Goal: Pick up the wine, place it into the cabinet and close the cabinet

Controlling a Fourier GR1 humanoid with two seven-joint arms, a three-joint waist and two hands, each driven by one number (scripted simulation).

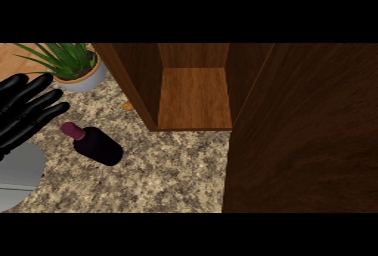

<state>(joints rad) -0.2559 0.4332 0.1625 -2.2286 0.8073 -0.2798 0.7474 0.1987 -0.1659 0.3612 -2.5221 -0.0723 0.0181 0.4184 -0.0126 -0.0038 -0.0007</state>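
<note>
Barely begun: wine bottle (96,144) untouched near the worktop's left edge
Left hand (29,107) beside it, fingers straight and apart; cabinet (140,80) open

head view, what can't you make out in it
- Right hand: shows nowhere in the head view.
- Counter: its right part is hidden behind the open cabinet door.
- Small orange thing beside the cabinet: mostly hidden by its left wall, too small to name.
- Potted plant: leaves cut off by the top edge.
- Left hand: partly cut off by the left edge.
- Wine bottle: no label readable.
</note>
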